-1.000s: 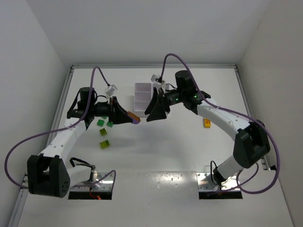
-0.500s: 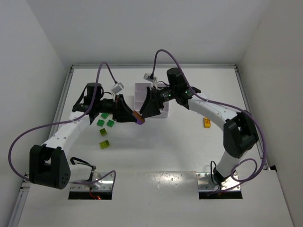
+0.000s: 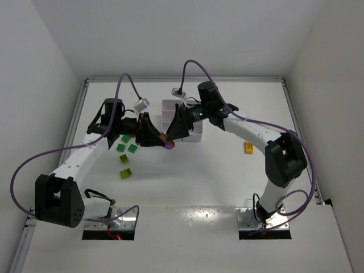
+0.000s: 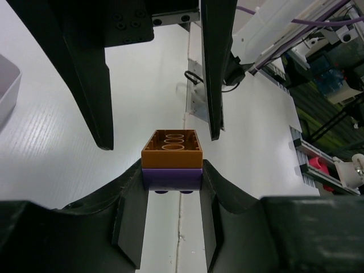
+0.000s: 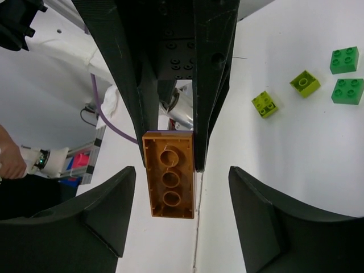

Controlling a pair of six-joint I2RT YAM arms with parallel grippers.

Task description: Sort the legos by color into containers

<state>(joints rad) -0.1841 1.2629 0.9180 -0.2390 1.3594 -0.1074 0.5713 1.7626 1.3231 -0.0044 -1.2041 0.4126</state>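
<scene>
My left gripper (image 4: 172, 173) is shut on the purple lower brick (image 4: 172, 177) of a two-brick clump, and an orange-brown brick (image 4: 172, 149) sits on top of it. From above, the clump (image 3: 166, 142) hangs over the table at the front left corner of the white tray (image 3: 169, 105). My right gripper (image 3: 172, 134) faces it nose to nose, open. Its fingers (image 5: 105, 213) straddle the orange-brown brick (image 5: 169, 173) with a gap on both sides. Loose green legos (image 3: 121, 147) and lime ones (image 3: 125, 173) lie to the left.
An orange-yellow brick (image 3: 249, 147) lies alone on the right of the table. My right arm covers most of the tray. White walls close in the table on three sides. Purple cables loop above both arms.
My right gripper has swung left and down to the clump and its jaws have widened a little. My left gripper carried the clump slightly rightward, then held still.
</scene>
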